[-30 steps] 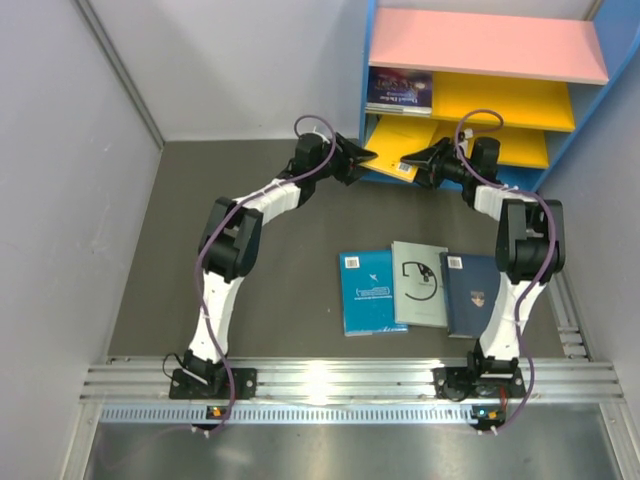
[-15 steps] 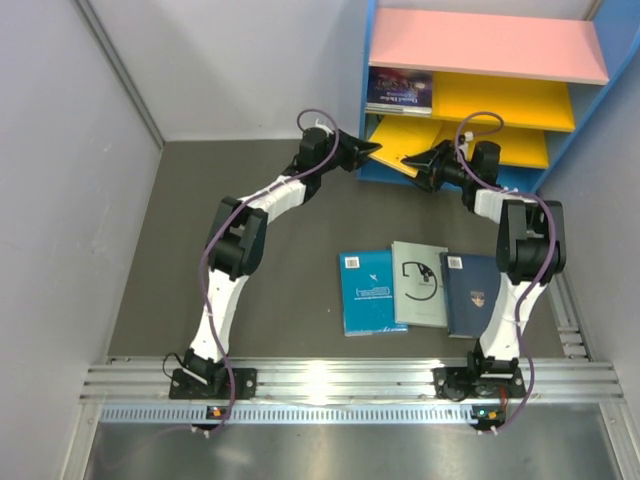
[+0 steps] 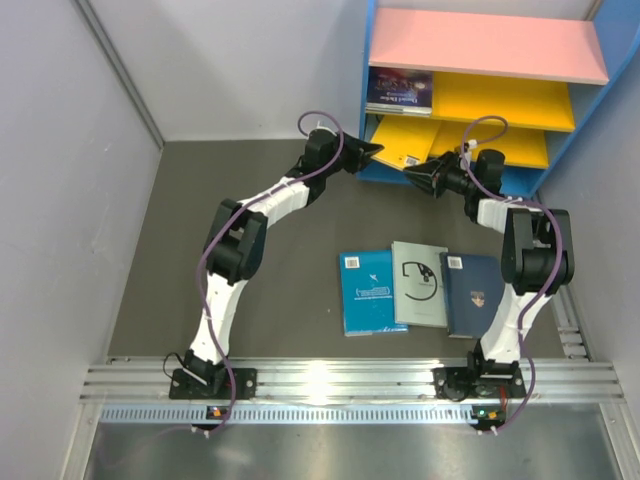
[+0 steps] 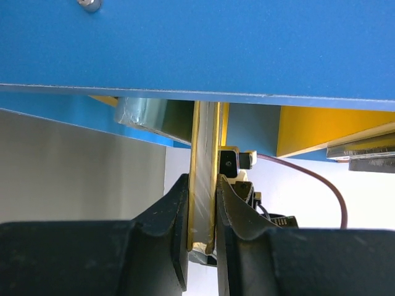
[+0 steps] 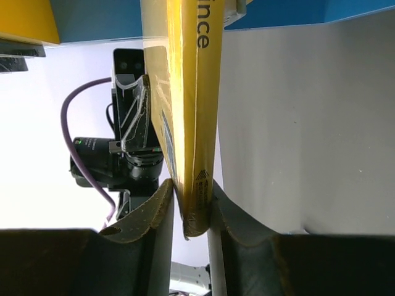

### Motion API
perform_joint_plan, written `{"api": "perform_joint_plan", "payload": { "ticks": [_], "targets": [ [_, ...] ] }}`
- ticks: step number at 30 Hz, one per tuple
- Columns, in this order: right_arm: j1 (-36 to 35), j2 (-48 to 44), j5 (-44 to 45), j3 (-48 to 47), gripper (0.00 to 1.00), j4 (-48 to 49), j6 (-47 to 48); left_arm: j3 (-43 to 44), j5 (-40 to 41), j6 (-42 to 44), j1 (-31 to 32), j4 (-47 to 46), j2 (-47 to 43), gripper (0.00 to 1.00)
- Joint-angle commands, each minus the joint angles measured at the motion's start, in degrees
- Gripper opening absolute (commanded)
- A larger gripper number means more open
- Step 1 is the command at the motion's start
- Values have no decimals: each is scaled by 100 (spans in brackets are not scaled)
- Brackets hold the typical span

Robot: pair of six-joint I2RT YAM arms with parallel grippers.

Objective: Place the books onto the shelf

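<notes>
Grey worktop (image 3: 280, 230), pale walls round it. Yellow-orange book (image 3: 402, 148) is up at the front of the shelf (image 3: 480, 45), by the lower yellow board (image 3: 500, 142), carried betw. both hands; can't tell if it rests on the board yet. Left hand (image 3: 366, 153) is clamped on one thin edge; right hand (image 3: 414, 171) is clamped on the spine side opposite; each pinches only a narrow strip.

Risks, as I judge them:
- two hands on one thin paperback: any mismatch in travel would buckle it or drag it out of the weaker pinch;
- blue panel (image 4: 197, 43) sits v. close above the left hand, so a push inward could knock fingers or the book edge on it and jam the book askew;
- letting go one side early would let the book swing and drop off the front.

Purple book (image 3: 399, 90) lies on the board above. Teal-blue book (image 3: 372, 292), grey-green book (image 3: 420, 284) and navy book (image 3: 472, 293) lie side by side on the worktop, well apart from both hands; not yet shelved.
</notes>
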State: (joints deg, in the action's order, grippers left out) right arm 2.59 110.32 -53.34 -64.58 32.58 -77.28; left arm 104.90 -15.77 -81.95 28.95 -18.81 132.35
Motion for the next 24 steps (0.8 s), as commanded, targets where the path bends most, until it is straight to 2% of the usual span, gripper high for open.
{"api": "perform_joint_plan", "payload": {
  "ticks": [1, 9, 18, 21, 23, 24],
  "targets": [
    [66, 68, 377, -335, 18, 126, 55, -137, 373, 162, -47, 571, -412, 0],
    [101, 437, 868, -907, 10, -173, 81, -102, 320, 206, -56, 730, -395, 0],
    [136, 859, 1484, -1539, 4, -410, -86, 145, -40, 30, -65, 940, 80, 1],
    [128, 1026, 1694, -1750, 3, -428, -199, 136, -163, -5, -82, 940, 150, 13],
    [128, 1157, 1783, -1848, 3, -393, -261, 136, -233, -40, -91, 940, 220, 24],
    [128, 1202, 1844, -1909, 2, -393, -323, 136, -286, -66, -109, 940, 238, 33]
  ]
}}
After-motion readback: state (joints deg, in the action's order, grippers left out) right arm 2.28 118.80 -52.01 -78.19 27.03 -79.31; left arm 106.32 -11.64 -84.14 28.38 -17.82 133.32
